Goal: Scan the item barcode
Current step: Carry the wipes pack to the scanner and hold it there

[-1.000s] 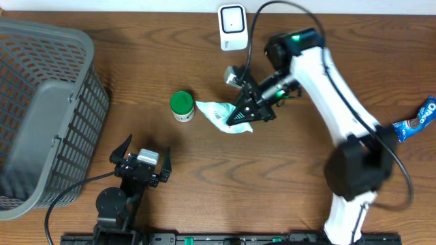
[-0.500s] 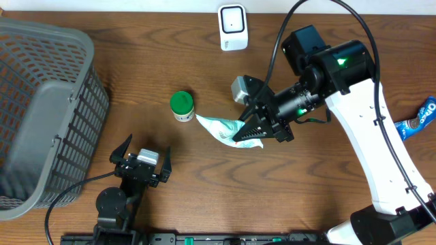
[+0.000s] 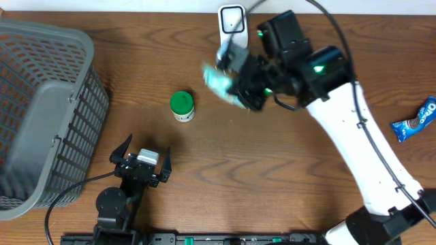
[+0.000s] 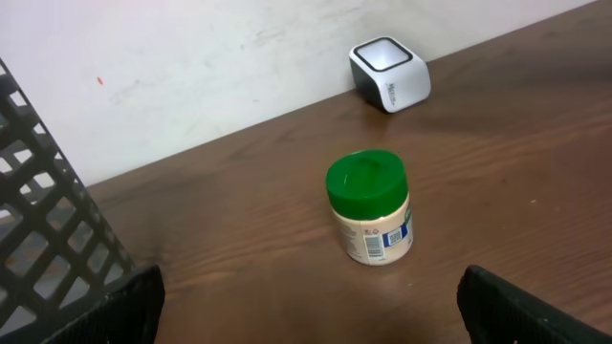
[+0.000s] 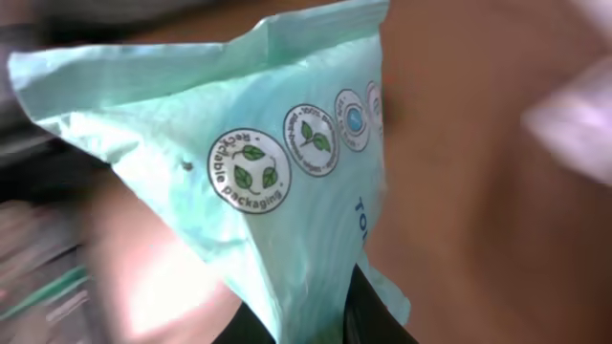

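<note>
A mint-green packet (image 3: pixel 218 83) hangs in the air just in front of the white barcode scanner (image 3: pixel 232 19) at the table's far edge, with my right gripper (image 3: pixel 240 95) shut on its lower end. In the right wrist view the packet (image 5: pixel 277 162) fills the frame with recycling logos facing the camera. No barcode shows on it there. Its bottom is pinched in the right gripper (image 5: pixel 316 320). My left gripper (image 3: pixel 144 151) rests open near the front edge, with nothing between its fingers (image 4: pixel 96 311). The scanner (image 4: pixel 390 75) stands against the wall in the left wrist view.
A green-lidded jar (image 3: pixel 182 105) stands left of the packet, its label barcode facing the left wrist camera (image 4: pixel 371 205). A grey mesh basket (image 3: pixel 48 102) fills the left side. A blue Oreo pack (image 3: pixel 415 120) lies at the right edge.
The right arm, already holding the packet in the air beside the jar, has swung it up and back to just in front of the scanner. The left arm has not moved.
</note>
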Motion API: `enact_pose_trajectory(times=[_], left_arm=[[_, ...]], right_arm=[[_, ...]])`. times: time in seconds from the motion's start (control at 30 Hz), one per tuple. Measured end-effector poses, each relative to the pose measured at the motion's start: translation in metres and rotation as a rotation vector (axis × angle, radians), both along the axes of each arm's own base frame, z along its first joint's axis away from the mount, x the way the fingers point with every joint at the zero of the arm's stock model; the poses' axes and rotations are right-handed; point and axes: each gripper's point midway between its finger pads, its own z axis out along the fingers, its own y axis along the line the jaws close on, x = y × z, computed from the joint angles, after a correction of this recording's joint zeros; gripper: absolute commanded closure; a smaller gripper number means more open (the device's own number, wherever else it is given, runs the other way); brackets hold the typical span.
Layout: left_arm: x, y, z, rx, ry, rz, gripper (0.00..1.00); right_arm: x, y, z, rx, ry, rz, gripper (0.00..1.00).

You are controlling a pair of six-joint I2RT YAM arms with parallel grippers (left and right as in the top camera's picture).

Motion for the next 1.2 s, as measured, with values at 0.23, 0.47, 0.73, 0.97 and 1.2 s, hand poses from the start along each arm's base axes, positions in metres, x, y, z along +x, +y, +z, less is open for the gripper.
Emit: enact_pose_trajectory(times=[0.23,0.47,0.73,0.97,1.2], left_arm=[[0.000,0.000,0.000,0.000,0.000,0.000,0.02],[0.000,0.000,0.000,0.000,0.001,0.000,0.02],[0.000,0.000,0.000,0.000,0.001,0.000,0.02],[0.000,0.000,0.000,0.000,0.000,0.000,0.02],[0.000,0.000,0.000,0.000,0.000,0.000,0.02]], right_arm=[[0.109,-0.016,-0.017,-0.163,-0.301,-0.398,0.99],[0.207,-0.020,-0.043,-0.190,-0.557,-0.575,0.99],[0.271,-0.028,-0.096,-0.321,-0.777,-0.632,0.99],[0.289,-0.026,-0.136,-0.433,-0.859,-0.578,0.99],[0.296,-0.035,-0.176,-0.541,-0.858,-0.529,0.99]])
